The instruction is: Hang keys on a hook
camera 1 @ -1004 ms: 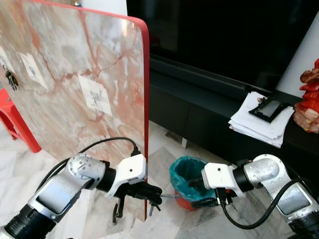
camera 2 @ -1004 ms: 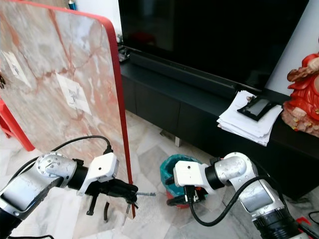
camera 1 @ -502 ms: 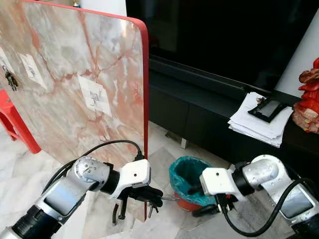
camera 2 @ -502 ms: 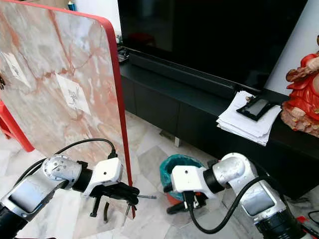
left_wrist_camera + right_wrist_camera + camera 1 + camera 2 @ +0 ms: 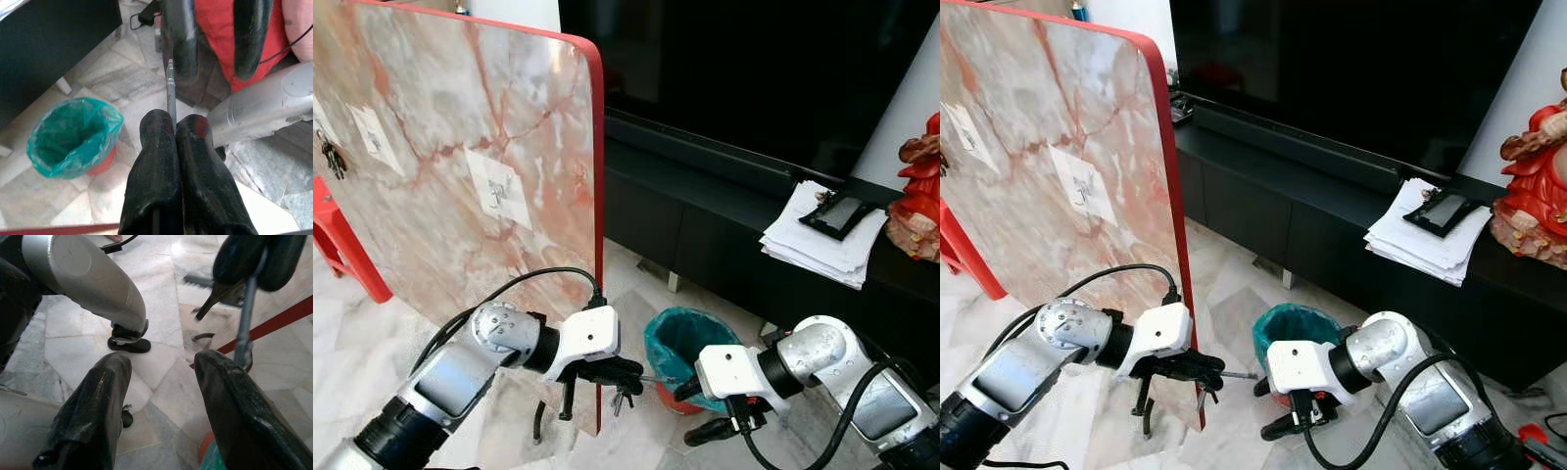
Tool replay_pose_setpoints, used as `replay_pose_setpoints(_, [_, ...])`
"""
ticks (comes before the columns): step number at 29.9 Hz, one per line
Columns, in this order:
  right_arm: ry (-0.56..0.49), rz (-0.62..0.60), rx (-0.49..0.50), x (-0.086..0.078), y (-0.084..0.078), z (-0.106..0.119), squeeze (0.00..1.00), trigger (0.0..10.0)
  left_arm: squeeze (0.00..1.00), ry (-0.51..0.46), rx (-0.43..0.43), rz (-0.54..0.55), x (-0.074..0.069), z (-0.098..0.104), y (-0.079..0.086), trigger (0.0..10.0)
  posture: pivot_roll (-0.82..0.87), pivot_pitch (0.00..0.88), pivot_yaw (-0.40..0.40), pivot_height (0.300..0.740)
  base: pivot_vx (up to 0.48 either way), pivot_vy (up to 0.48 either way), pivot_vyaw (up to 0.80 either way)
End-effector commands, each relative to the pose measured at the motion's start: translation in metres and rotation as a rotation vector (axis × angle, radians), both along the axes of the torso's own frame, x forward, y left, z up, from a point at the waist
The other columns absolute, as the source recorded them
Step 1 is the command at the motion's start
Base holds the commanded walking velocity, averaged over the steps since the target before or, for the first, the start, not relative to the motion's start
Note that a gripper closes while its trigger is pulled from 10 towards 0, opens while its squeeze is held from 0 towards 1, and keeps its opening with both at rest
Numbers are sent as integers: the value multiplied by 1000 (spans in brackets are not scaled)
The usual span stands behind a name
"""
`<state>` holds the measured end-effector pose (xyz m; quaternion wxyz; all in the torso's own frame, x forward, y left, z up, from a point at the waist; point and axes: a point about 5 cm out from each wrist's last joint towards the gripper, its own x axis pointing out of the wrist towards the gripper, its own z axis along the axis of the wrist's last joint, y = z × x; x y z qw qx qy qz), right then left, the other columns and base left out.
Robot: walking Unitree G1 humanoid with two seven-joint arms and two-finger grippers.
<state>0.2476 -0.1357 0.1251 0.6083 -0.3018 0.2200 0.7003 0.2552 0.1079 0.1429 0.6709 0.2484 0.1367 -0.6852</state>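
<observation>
- The left gripper (image 5: 625, 376) is clamping its two fingers tight together on the keys (image 5: 170, 93), low down just in front of the red edge of the marble board (image 5: 460, 166); a thin metal shaft is sticking out past the fingertips toward the right, with smaller keys dangling beneath.
- The right gripper (image 5: 161, 377) is hanging with its fingers spread apart and holding nothing, just to the right of the keys, near the green-lined bin (image 5: 680, 343).
- The hook (image 5: 497, 193) is sitting on a white pad on the board's face, well above and to the left of the keys, with a second hook (image 5: 372, 137) further left.
- To do this step well, the left arm probably needs to be lifting the keys clear of the board's edge and keeping the grip firm, so the ring is presented open to the hook rather than twisted.
- The right gripper is probably best kept back, away from the dangling keys.
</observation>
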Motion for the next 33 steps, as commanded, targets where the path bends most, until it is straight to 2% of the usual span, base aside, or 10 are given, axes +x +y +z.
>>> replay_pose_setpoints(1, [-63, -20, -18, 7, 1, 3, 0, 10000, 0, -13, 9, -20, 1, 3, -2, 10000, 59, 10, -32, 740, 0, 0, 0])
replay_pose_setpoints(5, [-129, -87, -79, 18, -5, -2, 0, 10000, 0, -6, 13, -29, -1, 4, -2, 10000, 59, 19, -31, 740, 0, 0, 0])
replay_pose_setpoints(8, [-155, -136, -87, 26, -4, 0, 0, 10000, 0, -2, 20, -31, -1, 4, 0, 10000, 57, 28, -29, 740, 0, 0, 0])
replay_pose_setpoints(12, [-184, -139, -122, 29, -6, 0, 0, 10000, 0, -1, 28, -34, -1, 4, 0, 10000, 60, 33, -27, 740, 0, 0, 0])
replay_pose_setpoints(22, [-218, -179, -110, 38, -3, 3, 0, 10000, 0, 5, 34, -46, -1, 4, -1, 10000, 56, 39, -21, 740, 0, 0, 0])
replay_pose_setpoints(26, [-275, -210, -165, 47, -7, -1, 0, 10000, 0, 6, 34, -56, -2, 5, -3, 10000, 60, 37, -22, 740, 0, 0, 0])
replay_pose_setpoints(29, [-257, -215, -136, 47, -4, 1, 0, 10000, 0, 1, 39, -57, -2, 5, -3, 10000, 61, 38, -21, 740, 0, 0, 0])
replay_pose_setpoints(33, [-226, -158, -114, 40, -2, 7, 0, 10000, 0, -5, 41, -57, -2, 5, -3, 10000, 57, 40, -20, 740, 0, 0, 0])
